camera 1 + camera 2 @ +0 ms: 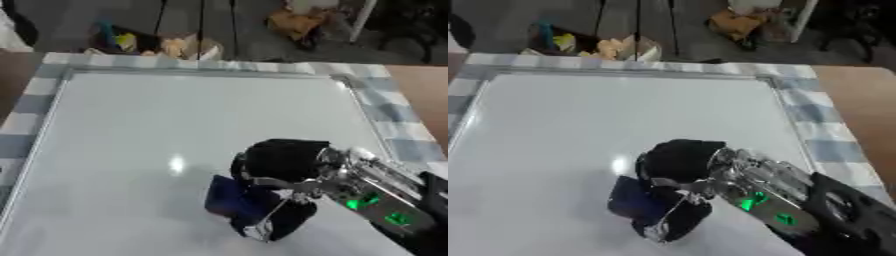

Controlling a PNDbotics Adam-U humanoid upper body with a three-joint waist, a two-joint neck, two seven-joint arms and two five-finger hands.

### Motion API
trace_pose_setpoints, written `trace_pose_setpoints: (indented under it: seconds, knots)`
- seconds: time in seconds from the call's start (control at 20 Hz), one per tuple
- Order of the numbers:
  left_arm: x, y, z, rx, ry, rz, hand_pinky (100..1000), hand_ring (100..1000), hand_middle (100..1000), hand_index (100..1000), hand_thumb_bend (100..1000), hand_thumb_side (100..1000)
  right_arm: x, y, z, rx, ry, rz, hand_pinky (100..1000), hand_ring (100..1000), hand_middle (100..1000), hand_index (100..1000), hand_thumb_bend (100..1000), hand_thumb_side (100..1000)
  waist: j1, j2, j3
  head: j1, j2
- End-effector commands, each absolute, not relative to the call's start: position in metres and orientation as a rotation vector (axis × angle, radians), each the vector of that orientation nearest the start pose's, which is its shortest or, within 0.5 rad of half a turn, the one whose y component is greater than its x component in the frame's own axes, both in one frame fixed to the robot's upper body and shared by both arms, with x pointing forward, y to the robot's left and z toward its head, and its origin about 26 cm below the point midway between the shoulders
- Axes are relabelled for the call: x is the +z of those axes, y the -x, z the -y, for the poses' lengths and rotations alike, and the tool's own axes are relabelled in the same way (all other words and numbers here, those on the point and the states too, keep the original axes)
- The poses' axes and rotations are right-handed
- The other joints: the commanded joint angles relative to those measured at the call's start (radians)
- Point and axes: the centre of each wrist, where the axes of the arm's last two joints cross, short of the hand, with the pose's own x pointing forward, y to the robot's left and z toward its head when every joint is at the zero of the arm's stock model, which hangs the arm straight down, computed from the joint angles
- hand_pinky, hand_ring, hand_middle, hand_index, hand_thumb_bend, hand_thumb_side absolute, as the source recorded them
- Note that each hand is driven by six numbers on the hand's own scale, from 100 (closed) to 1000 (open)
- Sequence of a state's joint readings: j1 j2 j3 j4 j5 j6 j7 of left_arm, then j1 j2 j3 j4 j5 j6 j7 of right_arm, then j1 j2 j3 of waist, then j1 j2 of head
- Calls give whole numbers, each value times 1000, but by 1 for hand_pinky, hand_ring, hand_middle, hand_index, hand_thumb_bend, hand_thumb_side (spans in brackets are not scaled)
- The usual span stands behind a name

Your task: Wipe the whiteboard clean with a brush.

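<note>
Whiteboard (pixel 175 115) looks clean already; the right hand (pixel 280 165), curled round the dark blue brush (pixel 229 197) at five o'clock, seems mid-wipe, so next comes a sweep toward eleven.

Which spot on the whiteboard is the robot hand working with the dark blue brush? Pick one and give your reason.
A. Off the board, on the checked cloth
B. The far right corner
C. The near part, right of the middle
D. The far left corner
C: the right robot hand is curled round the dark blue brush on the near part of the whiteboard, right of its middle.
</note>
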State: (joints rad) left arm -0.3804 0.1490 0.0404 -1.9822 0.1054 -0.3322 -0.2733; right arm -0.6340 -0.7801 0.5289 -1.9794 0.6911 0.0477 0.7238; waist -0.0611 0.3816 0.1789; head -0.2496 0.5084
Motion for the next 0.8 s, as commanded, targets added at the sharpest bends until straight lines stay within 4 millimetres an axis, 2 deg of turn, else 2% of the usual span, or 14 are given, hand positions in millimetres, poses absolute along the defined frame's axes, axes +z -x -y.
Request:
trace_pose_setpoints:
  seconds: [0.05,0.35,0.55,0.8]
  knots:
    - [215,-307,-232,675,-284,-3484,368,718,563,608,100,935,251,-298,200,-2931,-1064,-1852,575,642,467,507,100,599,3,-20,0,-5,-7]
    - [215,-307,-232,675,-284,-3486,368,718,563,608,100,935,252,-298,201,-2981,-1016,-1770,619,693,578,526,100,629,2,-21,1,-6,-9]
    - [215,-307,-232,675,-285,-3487,368,718,563,607,100,936,251,-298,202,-3007,-953,-1728,648,724,623,537,100,578,2,-20,1,-7,-9]
    - [215,-307,-232,678,-285,-3487,368,718,563,607,100,937,252,-298,204,-3029,-928,-1668,676,753,690,569,100,567,2,-19,0,-6,-8]
